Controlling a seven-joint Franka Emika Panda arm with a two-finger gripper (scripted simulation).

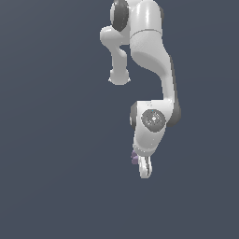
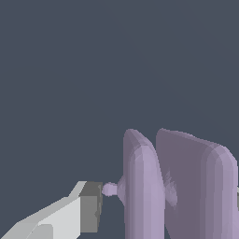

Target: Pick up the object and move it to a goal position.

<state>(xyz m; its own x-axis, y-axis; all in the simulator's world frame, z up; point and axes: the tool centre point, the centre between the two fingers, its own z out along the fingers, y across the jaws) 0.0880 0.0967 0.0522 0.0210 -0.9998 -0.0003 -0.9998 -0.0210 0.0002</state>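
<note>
The object (image 2: 182, 186) is a pale purple piece of two rounded slabs with a groove between them, and it fills the space between my fingers in the wrist view. A small nub on its side meets the grey pad of one finger (image 2: 89, 205). The other finger shows only as a sliver at the picture's edge. My gripper (image 2: 164, 200) is shut on the object. In the exterior view the gripper (image 1: 145, 171) points down. The object (image 1: 134, 158) peeks out beside the hand on the exterior view's left, above the fingertips and mostly hidden.
A plain dark blue-grey surface (image 1: 56, 186) fills the background in both views. The white arm (image 1: 151, 56) reaches down from the top of the exterior view. No other objects or marker show.
</note>
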